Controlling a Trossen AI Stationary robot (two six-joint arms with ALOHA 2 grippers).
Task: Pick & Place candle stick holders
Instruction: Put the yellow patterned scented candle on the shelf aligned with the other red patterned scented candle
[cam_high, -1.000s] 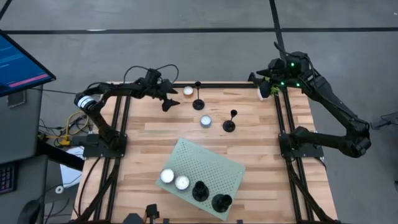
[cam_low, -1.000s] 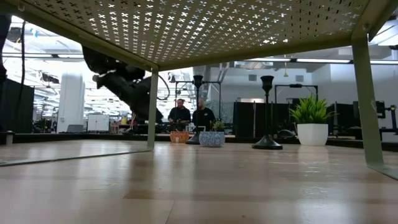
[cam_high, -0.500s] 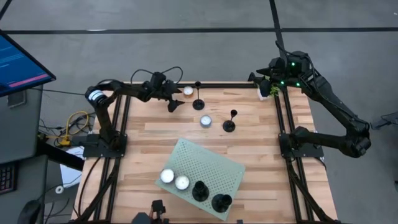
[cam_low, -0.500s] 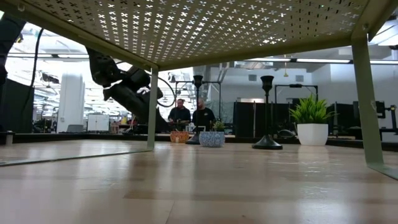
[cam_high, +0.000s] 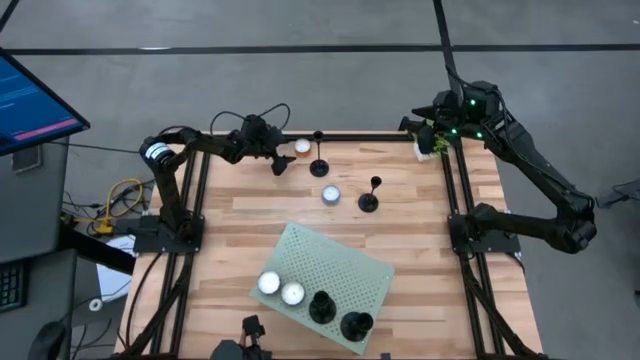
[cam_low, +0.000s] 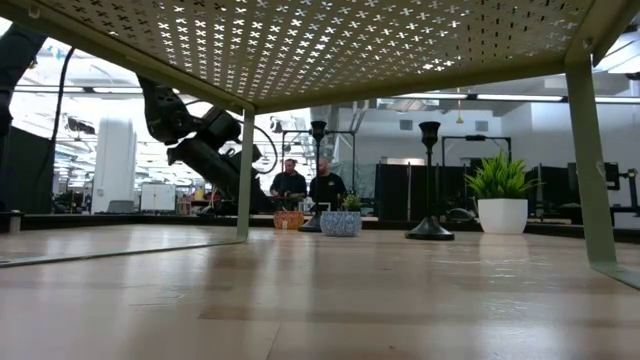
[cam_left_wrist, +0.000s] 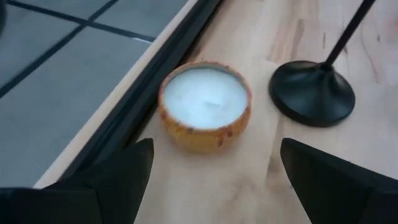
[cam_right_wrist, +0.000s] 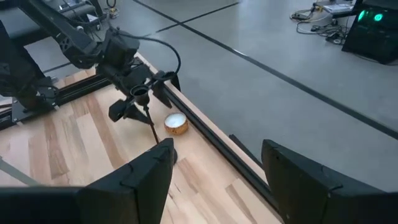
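Observation:
Two black candle stick holders stand upright on their round bases on the table: one near the far edge (cam_high: 319, 165), also in the left wrist view (cam_left_wrist: 311, 93), and one nearer the middle (cam_high: 369, 200). Two more holders (cam_high: 322, 307) (cam_high: 356, 325) stand on the green perforated shelf (cam_high: 340, 262). My left gripper (cam_high: 278, 160) is open and empty by the far edge, its fingers pointing at an orange-cased candle (cam_left_wrist: 205, 102) left of the far holder. My right gripper (cam_high: 425, 135) is open and empty over the table's far right corner.
A blue-cased candle (cam_high: 331, 195) sits between the two table holders. Two white tealights (cam_high: 269, 283) (cam_high: 292, 293) sit on the shelf beside its holders. The table's far rail (cam_left_wrist: 155, 81) runs right behind the orange-cased candle. Bare wood lies at the table's left and right.
My left gripper has gone a little toward the table's right edge, closer to the orange-cased candle and the far holder, staying open. Nothing on the table has moved.

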